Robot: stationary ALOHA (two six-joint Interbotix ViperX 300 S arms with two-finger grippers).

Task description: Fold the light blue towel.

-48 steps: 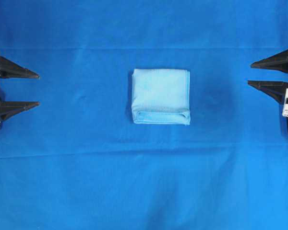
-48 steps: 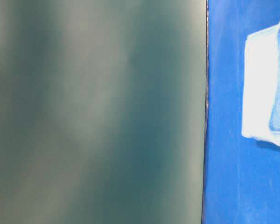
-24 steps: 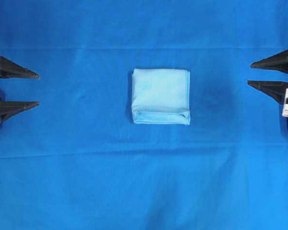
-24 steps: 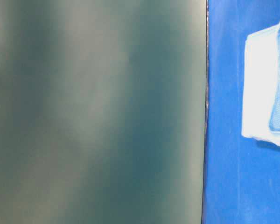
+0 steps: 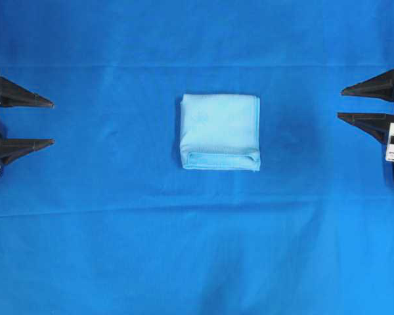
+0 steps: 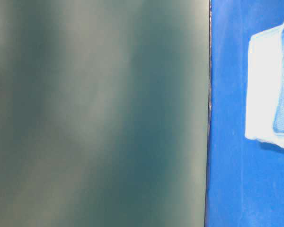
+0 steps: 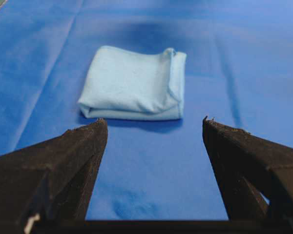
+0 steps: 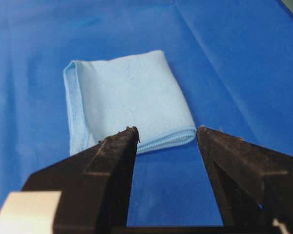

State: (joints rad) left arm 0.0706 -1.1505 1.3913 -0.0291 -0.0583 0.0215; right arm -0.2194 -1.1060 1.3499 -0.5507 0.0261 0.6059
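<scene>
Overhead exterior | your light blue towel lies folded mid royal-blue cloth | left claw wide, empty | right claw wide, empty, both well apart from towel

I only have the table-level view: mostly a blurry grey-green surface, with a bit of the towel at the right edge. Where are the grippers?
Observer: Overhead, the left gripper sits at the left edge and the right gripper at the right edge, both well apart from the light blue towel.
Operator: Are they open?
Observer: Yes, both stand open and hold nothing.
Operator: Is the towel folded?
Observer: It lies as a compact folded square on the royal-blue cloth, with a rolled fold along its near edge.
</scene>
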